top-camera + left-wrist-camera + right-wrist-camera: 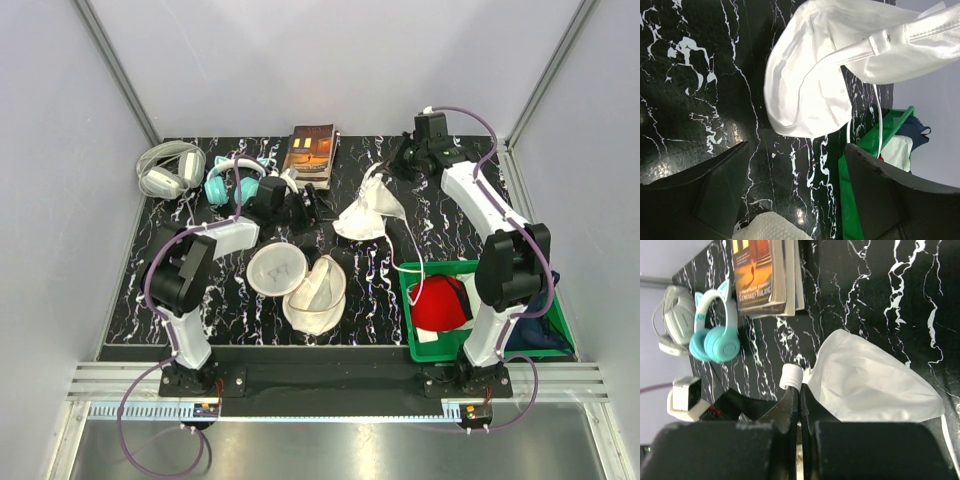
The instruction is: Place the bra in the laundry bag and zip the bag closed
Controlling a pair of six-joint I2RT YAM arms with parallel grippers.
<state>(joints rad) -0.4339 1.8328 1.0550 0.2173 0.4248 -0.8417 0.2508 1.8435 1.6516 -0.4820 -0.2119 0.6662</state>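
Right claw (pixel 800 402) pinches the smooth, moulded white bra (pixel 875 385) by a strap.

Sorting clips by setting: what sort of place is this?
Probably a robot lab test cell: left arm and right arm bolted to a rail, plain grey panel walls, and props such as headphones and a book.

walls (pixel 350 60): plain grey | table (pixel 240 320): black, white-veined | corner posts (pixel 117 70): aluminium

right pincer (pixel 800 392) clamped on bra (pixel 875 385) edge; book (pixel 762 275), teal headphones (pixel 715 335) beyond.
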